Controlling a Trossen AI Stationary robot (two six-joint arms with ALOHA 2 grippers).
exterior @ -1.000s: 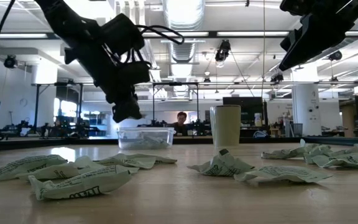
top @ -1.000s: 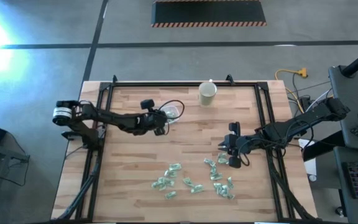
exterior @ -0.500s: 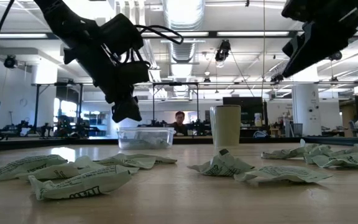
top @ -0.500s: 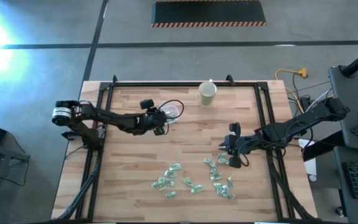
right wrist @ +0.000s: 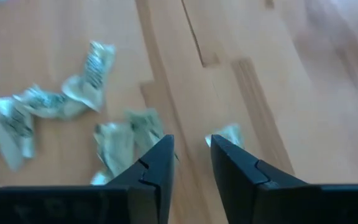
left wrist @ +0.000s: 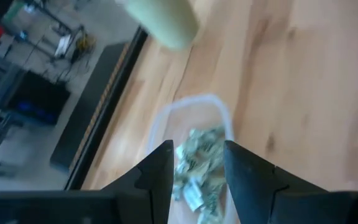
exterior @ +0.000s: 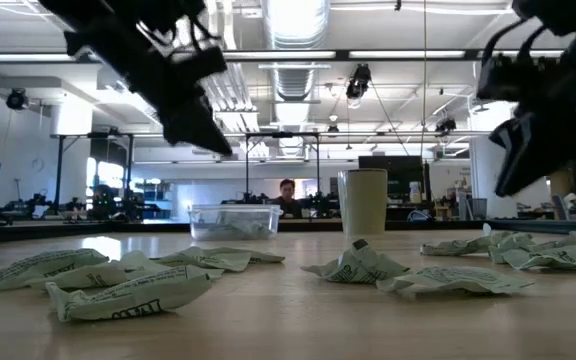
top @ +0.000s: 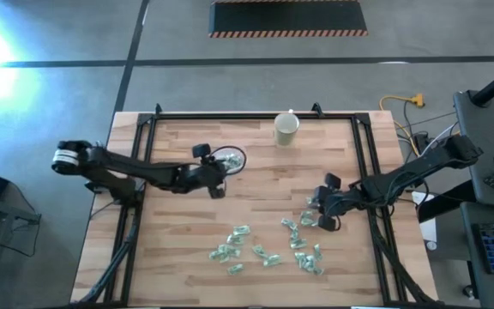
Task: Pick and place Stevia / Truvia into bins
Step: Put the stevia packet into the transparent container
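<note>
The left hand [top: 216,174] has pulled back from the clear tub [top: 231,158] at the upper centre of the counter [top: 256,232]; its fingers stand apart and empty, with sachets already lying in the tub [left wrist: 194,163]. One delivery looks complete. The right hand [top: 325,215] has dropped toward the loose sachets [top: 268,249] at the lower centre, fingers now parted with nothing between them, apparently lining up on the next packet [right wrist: 230,134].
</note>
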